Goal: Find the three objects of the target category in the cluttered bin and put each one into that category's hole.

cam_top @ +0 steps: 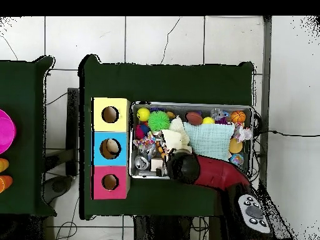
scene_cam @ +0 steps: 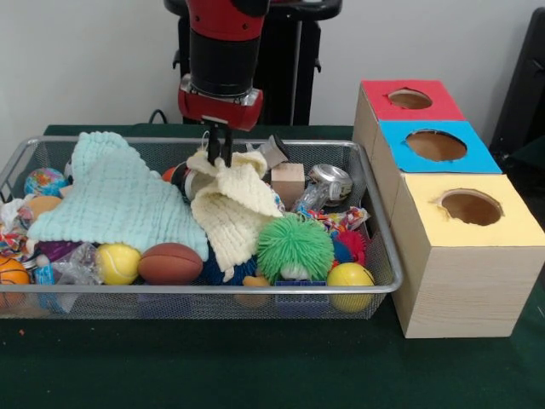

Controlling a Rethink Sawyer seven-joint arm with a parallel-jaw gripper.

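Observation:
The wire mesh bin (scene_cam: 213,290) sits on the green table, full of toys and cloths; in the overhead view its rim (cam_top: 187,104) shows too. My gripper (scene_cam: 220,156) hangs over the bin's middle back, shut on the top of a pale yellow cloth (scene_cam: 230,213) that drapes down from it. A mint green cloth (scene_cam: 115,200) lies spread to the left. To the right stand three boxes with round holes on top: red (scene_cam: 379,100), blue (scene_cam: 400,153) and yellow (scene_cam: 426,226). In the overhead view the arm (cam_top: 209,172) hides the gripper.
In the bin lie a green fuzzy ball (scene_cam: 295,245), a brown football (scene_cam: 170,262), a yellow tennis ball (scene_cam: 117,262), a yellow ball (scene_cam: 350,277), a wooden block (scene_cam: 288,181), a crushed can (scene_cam: 330,181) and an orange ball (scene_cam: 10,274).

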